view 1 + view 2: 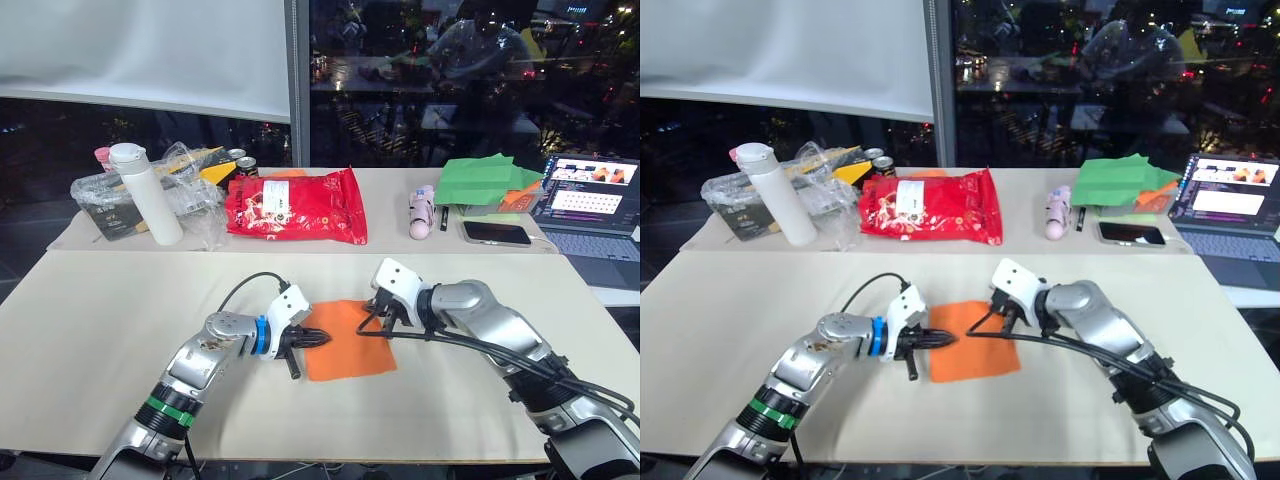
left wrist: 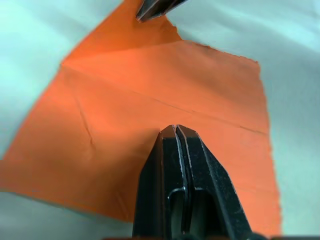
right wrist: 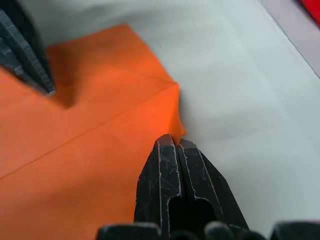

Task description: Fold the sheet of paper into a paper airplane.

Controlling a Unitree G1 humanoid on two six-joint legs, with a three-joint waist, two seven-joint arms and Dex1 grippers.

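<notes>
The sheet of paper (image 1: 345,341) lies flat, centre table. Your left gripper (image 1: 318,339), fingers clenched, hovers over its left part. Your right gripper (image 1: 388,323) pinches the 1 o'clock corner. Fold that corner over along the crease.

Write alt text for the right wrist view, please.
The right pincer, shut, pinches the raised edge of an orange paper that lies creased on a pale table. The other pincer's dark tip hovers over the paper.

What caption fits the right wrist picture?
Right gripper shut on the edge of the orange paper on the table.
</notes>
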